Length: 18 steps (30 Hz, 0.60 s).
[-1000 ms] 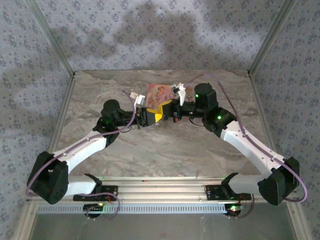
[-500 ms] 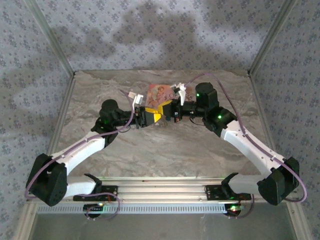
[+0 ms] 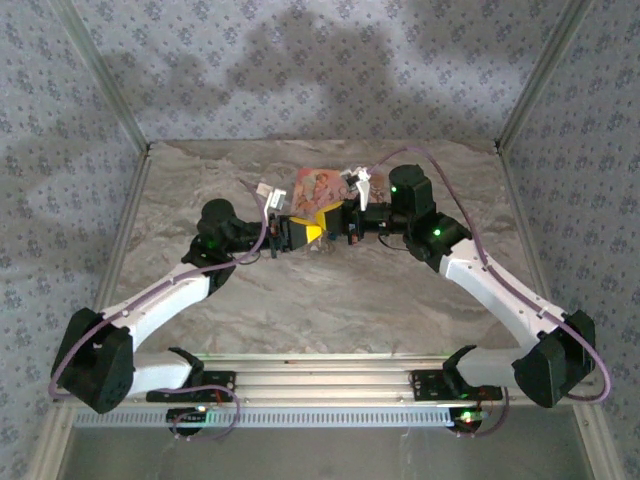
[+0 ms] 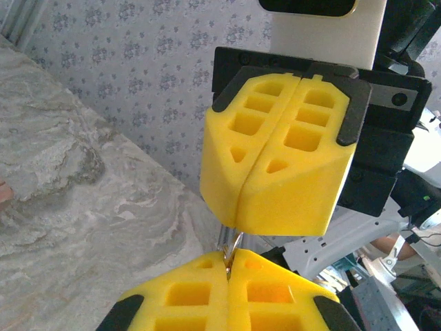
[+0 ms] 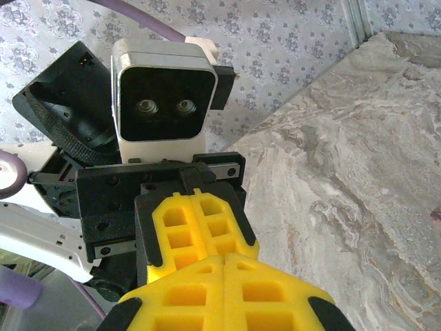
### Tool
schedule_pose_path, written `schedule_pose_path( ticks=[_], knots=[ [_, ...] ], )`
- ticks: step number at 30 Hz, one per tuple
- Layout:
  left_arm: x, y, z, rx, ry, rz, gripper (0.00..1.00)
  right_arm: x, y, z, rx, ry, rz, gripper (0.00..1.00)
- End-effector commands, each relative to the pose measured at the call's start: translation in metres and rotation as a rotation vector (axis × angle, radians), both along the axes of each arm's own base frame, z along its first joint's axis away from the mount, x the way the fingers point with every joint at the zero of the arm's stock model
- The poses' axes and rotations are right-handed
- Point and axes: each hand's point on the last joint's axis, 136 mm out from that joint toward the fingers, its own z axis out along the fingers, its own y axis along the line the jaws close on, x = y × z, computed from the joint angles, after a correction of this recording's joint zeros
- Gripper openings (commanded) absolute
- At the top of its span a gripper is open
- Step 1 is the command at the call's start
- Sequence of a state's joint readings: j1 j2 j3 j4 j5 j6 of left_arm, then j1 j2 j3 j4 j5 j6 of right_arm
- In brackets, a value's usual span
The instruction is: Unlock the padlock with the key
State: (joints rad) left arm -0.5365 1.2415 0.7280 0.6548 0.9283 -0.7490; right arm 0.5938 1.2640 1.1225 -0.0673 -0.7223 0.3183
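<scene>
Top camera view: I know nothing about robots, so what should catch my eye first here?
The white-and-black left arm and right arm meet tip to tip over the grey marbled table, near a pink printed card. In the left wrist view, the right arm's blocky yellow foam fingers sit shut above the left arm's own fingers, a thin metal piece bridging the gap.

Two white-and-black arms trailing purple cables [image 5: 145, 15].
The left arm [image 3: 170, 290] and right arm [image 3: 500, 290] have white links, black joints with green lights, yellow cut-out pads [image 4: 296, 165] in black brackets, and a white camera box [image 5: 164, 96].
</scene>
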Motion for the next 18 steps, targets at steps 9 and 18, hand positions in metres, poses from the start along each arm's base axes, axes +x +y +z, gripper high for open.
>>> schedule_pose_path(
  ticks=[9,18],
  knots=[
    [0.002,0.007,0.007,0.002,-0.055,0.045,0.00,0.006,-0.002,0.005,0.025,0.024,-0.030,0.22],
    [0.010,0.024,-0.030,0.195,-0.039,0.164,0.00,0.049,-0.049,-0.042,-0.107,0.171,-0.393,0.62]
  ],
)
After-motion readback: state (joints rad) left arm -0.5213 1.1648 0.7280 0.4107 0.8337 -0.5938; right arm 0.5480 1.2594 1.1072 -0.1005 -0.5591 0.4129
